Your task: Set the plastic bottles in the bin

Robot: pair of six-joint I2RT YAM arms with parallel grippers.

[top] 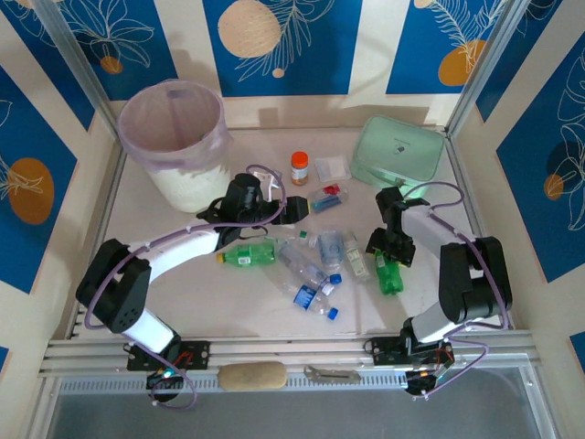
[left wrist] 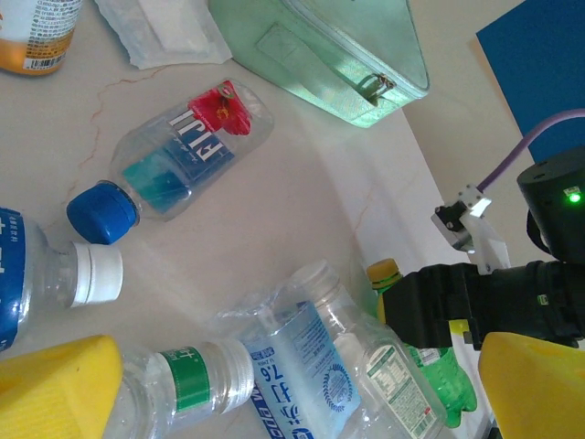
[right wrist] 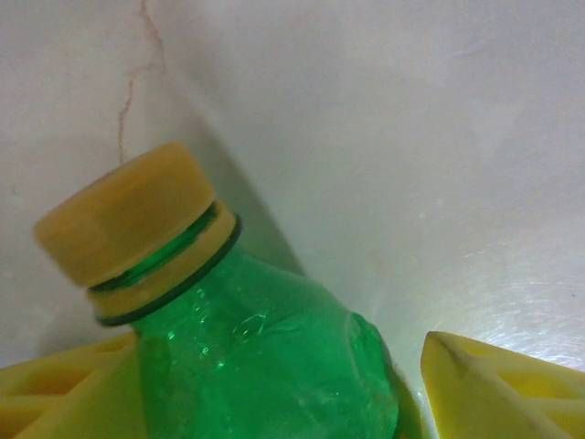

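Note:
Several plastic bottles lie mid-table: a green one [top: 249,254], clear blue-labelled ones [top: 302,265] [top: 315,297], and a flattened one with a red and blue label [top: 327,197] [left wrist: 187,151]. My right gripper [top: 388,249] is part open around another green bottle [top: 390,274] [right wrist: 265,366] just below its yellow cap [right wrist: 128,215], and the bottle rests on the table. My left gripper [top: 297,208] [left wrist: 292,393] hangs open over the clear bottles [left wrist: 311,366], holding nothing. The bin [top: 219,119], white with a pink liner, stands at the far left.
A mint green container [top: 398,151] sits at the back right, with an orange-capped jar [top: 299,167] and a white packet [top: 331,167] beside it. A tan object [top: 251,375] and a metal tool [top: 331,373] lie on the near rail.

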